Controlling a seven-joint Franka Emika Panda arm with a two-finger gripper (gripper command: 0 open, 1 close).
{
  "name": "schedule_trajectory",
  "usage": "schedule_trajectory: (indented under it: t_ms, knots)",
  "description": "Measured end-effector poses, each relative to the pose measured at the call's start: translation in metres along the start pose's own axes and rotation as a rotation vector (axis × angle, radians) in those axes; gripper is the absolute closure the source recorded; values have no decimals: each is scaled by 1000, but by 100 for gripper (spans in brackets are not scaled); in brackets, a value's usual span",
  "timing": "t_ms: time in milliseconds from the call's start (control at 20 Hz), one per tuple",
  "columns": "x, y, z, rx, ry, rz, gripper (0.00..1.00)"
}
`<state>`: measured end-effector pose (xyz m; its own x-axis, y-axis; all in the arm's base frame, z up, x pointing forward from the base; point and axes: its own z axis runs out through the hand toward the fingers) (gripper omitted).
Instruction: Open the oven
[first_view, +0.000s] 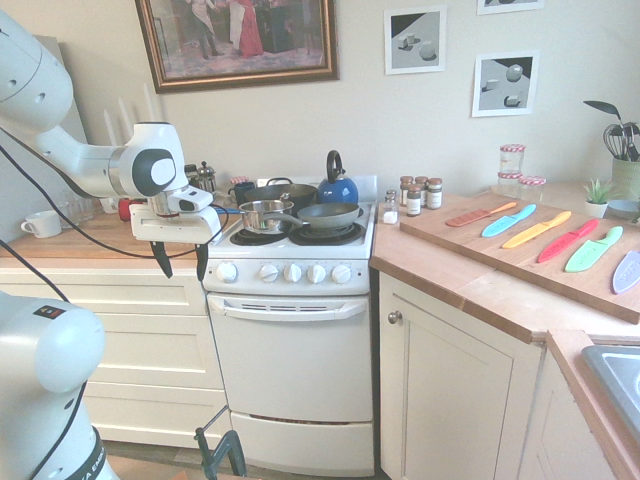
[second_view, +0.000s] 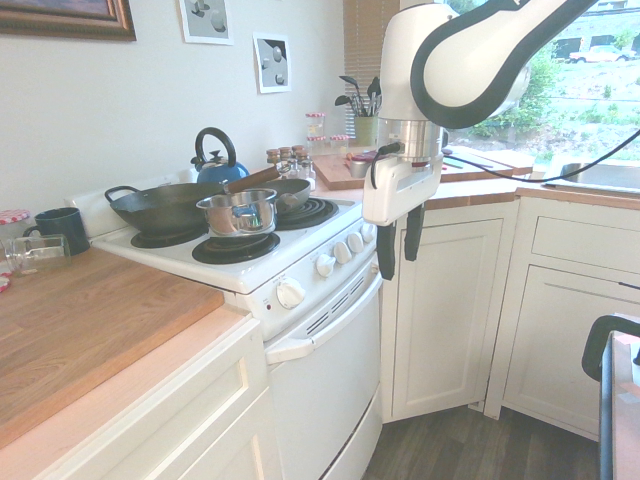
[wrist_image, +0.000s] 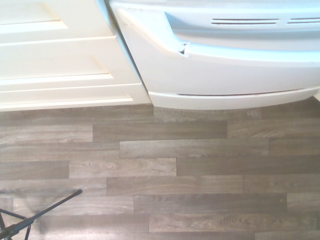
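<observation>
Hovering gripper (first_view: 181, 262): fingers parted, pointing down, empty; hanging off the front-left corner of the oven (first_view: 290, 345), level with the knob row and clear of it.
Wrist view: looking straight down past the handle's end onto the wood-plank floor (wrist_image: 175, 185); confirms a position out in front of the door, not above the handle.
Handle (first_view: 287, 308): wide white bar along the top edge of the drop-down door (first_view: 295, 375), just below the knobs (first_view: 290, 272); door shut.
Approach, judged: shift toward the middle of the handle, descend until the fingers straddle the bar, then close.
Pull, judged: draw outward and downward along an arc about the door's bottom hinge; a straight pull risks slipping off the bar.
Hazards: knobs directly above the handle, easily nudged; saucepan (first_view: 262, 214) and frying pan (first_view: 327, 214) on the burners, best left unshaken.
Neighbour: cream cabinet door (first_view: 450, 400) at the oven's right side, not the target.
</observation>
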<state>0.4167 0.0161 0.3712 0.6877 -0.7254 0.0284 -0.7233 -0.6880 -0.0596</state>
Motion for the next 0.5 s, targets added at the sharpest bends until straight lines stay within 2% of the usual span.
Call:
schedule_trajectory:
  t_ms: [250, 400, 500]
  knots:
    - [10, 6, 6, 0, 11, 22, 0]
    - [37, 2, 19, 94, 119, 107, 0]
    - [50, 5, 44, 98, 149, 123, 0]
